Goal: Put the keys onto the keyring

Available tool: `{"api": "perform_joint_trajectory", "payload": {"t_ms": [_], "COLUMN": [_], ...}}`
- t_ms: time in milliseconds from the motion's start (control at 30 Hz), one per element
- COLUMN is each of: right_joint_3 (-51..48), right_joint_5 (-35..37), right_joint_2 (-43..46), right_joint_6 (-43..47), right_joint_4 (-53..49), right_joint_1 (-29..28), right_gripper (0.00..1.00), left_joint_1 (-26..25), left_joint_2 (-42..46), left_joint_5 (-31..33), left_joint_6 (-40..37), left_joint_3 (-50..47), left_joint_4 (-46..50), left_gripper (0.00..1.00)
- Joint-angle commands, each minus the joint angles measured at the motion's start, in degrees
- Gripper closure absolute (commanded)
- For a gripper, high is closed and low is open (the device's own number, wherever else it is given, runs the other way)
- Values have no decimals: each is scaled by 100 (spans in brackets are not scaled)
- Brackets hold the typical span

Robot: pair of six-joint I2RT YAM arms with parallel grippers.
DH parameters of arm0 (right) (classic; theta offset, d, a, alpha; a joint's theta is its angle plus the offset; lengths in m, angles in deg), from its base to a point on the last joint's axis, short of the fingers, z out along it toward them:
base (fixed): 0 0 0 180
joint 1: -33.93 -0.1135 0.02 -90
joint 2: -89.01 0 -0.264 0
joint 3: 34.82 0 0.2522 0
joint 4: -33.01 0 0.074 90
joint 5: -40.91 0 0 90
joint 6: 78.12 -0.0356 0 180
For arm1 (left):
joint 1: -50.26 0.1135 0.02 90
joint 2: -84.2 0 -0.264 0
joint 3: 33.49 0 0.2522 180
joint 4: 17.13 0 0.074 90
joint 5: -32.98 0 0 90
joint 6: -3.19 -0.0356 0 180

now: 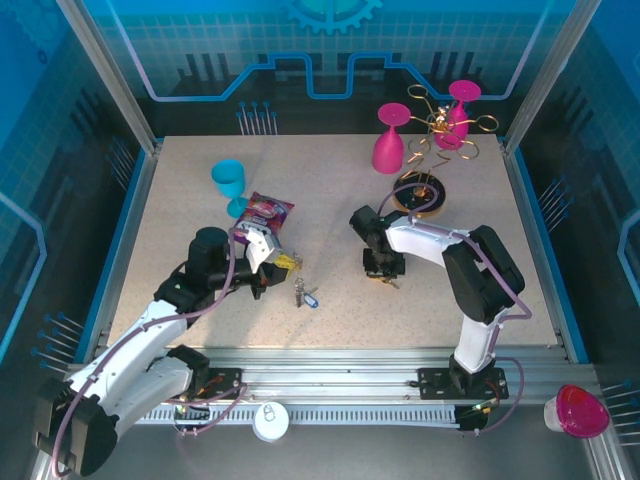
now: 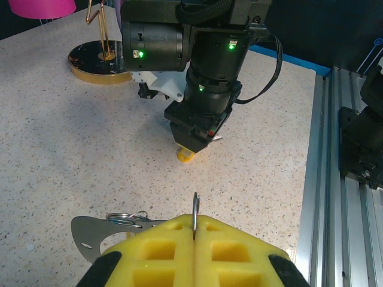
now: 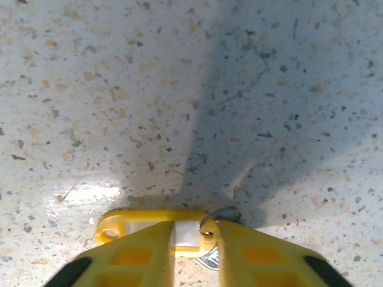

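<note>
My left gripper (image 1: 286,262) (image 2: 194,236) is shut on a thin metal ring (image 2: 195,214), held edge-on between the yellow fingers. This is the keyring (image 1: 300,291); its blue tag (image 1: 311,298) lies just below the gripper. A second small ring (image 2: 125,216) and a flat grey metal piece (image 2: 88,235) show beside the left finger. My right gripper (image 1: 383,268) (image 3: 194,239) points straight down at the table, jaws a narrow gap apart over the yellow tag (image 3: 137,222) (image 2: 185,156) of one of the keys. The tag's small ring (image 3: 220,213) and a silver key (image 3: 209,258) lie by the right finger.
A cyan cup (image 1: 228,181) and a snack packet (image 1: 268,210) stand behind the left gripper. Two pink cups (image 1: 390,140) (image 1: 461,108) and a gold wire stand (image 1: 440,128) on a round base (image 2: 99,60) occupy the back right. The metal rail (image 2: 347,179) marks the near edge.
</note>
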Motion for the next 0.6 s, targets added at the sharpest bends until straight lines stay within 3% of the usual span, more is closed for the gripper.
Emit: {"api": "perform_joint_trajectory", "payload": {"t_ms": [0,167,367,433,567], "right_joint_3": [164,386,386,422,569], "right_joint_5": [-20,-144,-55,-74,-166], "right_joint_2": [-56,160,420,364,111], "right_joint_6": [122,416,472,460,457], "right_joint_4": [-105,-380,-460,-453,-399], "right_joint_1": [5,-293,-296,-227,-159], "right_gripper": [85,92,93,88,70], "left_joint_1": [-48,-44,-48,-48,-45], "left_joint_2": [101,60,32,28,60], "left_joint_5": [-117,-90,-51,-61,-46], "left_joint_6": [-53,-20,31,30,24], "left_joint_3": [66,31,-12,-19,-24], "left_joint_4": [-145,-263,-396,-411,-399], "left_gripper": [100,100,100,100,100]}}
